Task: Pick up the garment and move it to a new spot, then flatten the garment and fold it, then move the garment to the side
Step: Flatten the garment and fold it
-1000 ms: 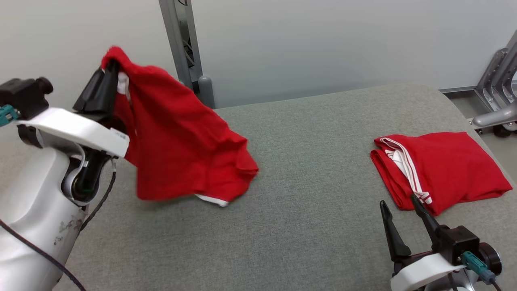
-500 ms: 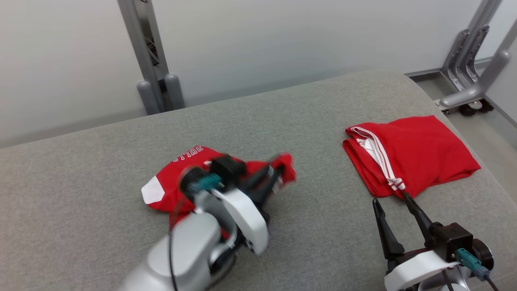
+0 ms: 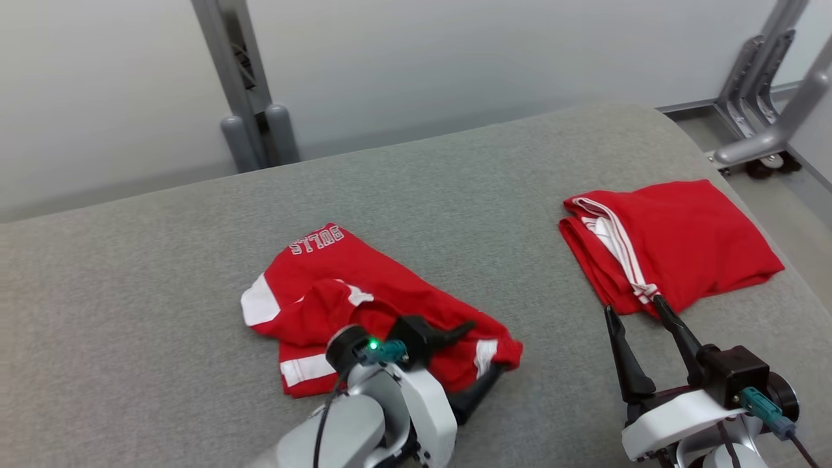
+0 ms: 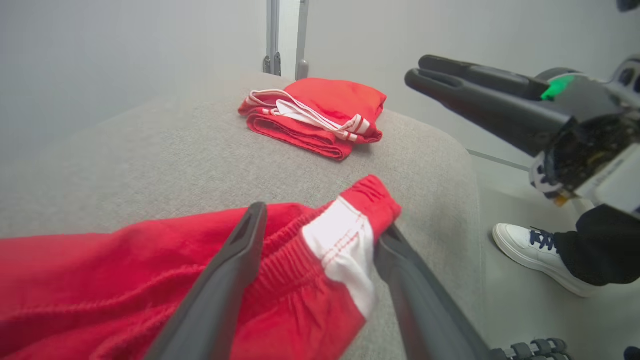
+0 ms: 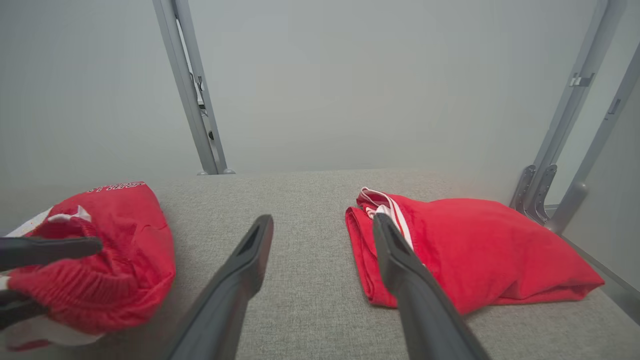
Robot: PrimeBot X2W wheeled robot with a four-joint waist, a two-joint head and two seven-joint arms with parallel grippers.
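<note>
Two-handed job by the look of it. Find the garment (image 3: 364, 286) crumpled near the middle of the grey surface (image 3: 130, 325), elastic waistband corner between the left gripper (image 4: 322, 220) fingers, spread and not pinching. Note the right gripper (image 3: 634, 305) fingers likewise apart, empty, beside a folded red pile (image 3: 689, 234). Soft, light, floppy: take hold at the waistband corners, likely firmest.

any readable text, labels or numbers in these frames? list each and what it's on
"BULLS": white letters, upside down in the head view, on the crumpled red shorts.
The same lettering in the right wrist view: too small and blurred to read.
Folded red garment: white stripes, no text.
No other words, numbers or signs can be read.
</note>
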